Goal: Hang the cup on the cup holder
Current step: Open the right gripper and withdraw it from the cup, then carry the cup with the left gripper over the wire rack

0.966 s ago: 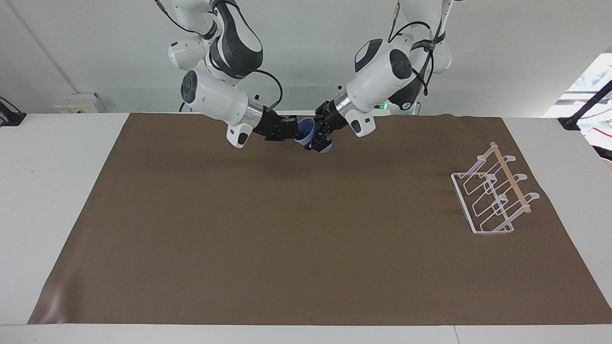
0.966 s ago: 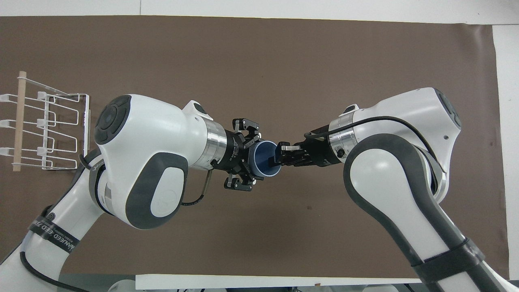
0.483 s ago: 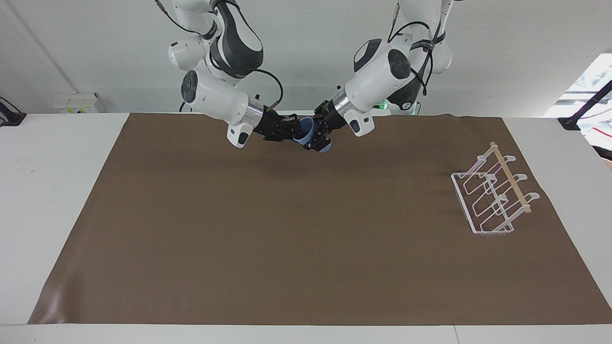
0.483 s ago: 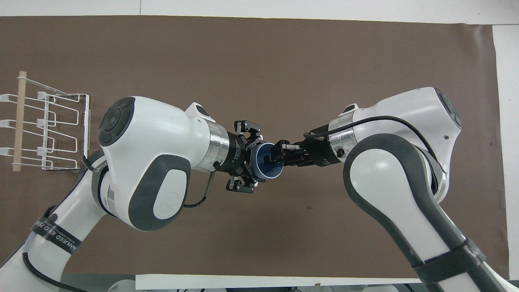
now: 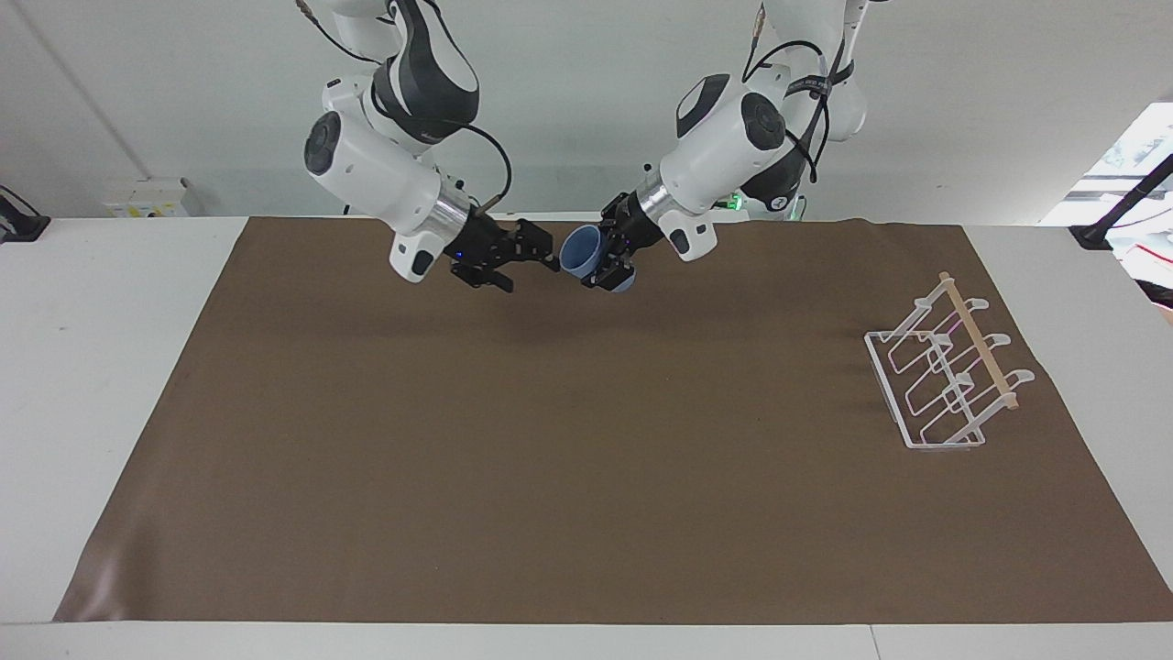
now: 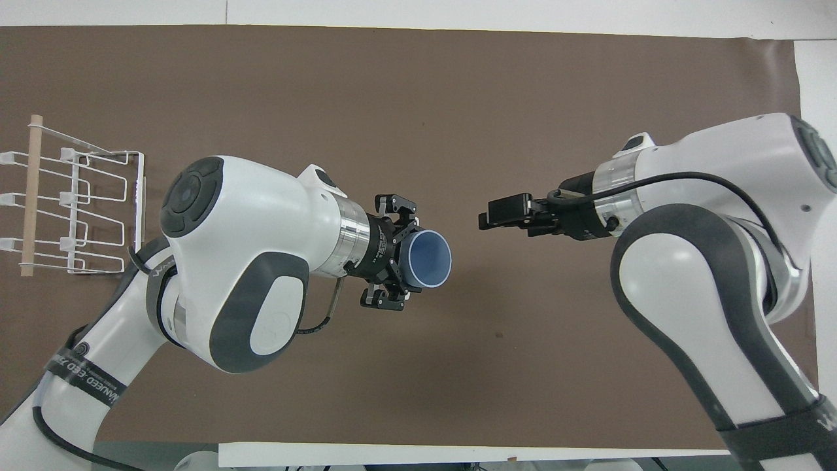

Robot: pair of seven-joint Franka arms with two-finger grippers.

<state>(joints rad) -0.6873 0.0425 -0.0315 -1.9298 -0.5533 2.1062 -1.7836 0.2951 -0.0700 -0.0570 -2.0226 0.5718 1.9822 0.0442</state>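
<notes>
The light-blue cup [image 5: 580,249] is held up in the air over the middle of the brown mat, lying sideways with its open mouth toward the right arm. My left gripper [image 5: 607,264] is shut on the cup's body; the overhead view shows the cup [image 6: 426,258] and this gripper [image 6: 397,254] too. My right gripper [image 5: 536,257] is open and empty, a short gap away from the cup's rim, and also shows in the overhead view [image 6: 489,219]. The white wire cup holder [image 5: 979,344] with its wooden rod stands at the left arm's end of the table [image 6: 29,196].
A brown mat [image 5: 550,458] covers most of the white table [image 5: 92,367]. Both arms hang over the mat's edge nearest the robots.
My right gripper let go of the cup's rim and drew back toward its own side. The cup stays in my left gripper, nearly where it was.
</notes>
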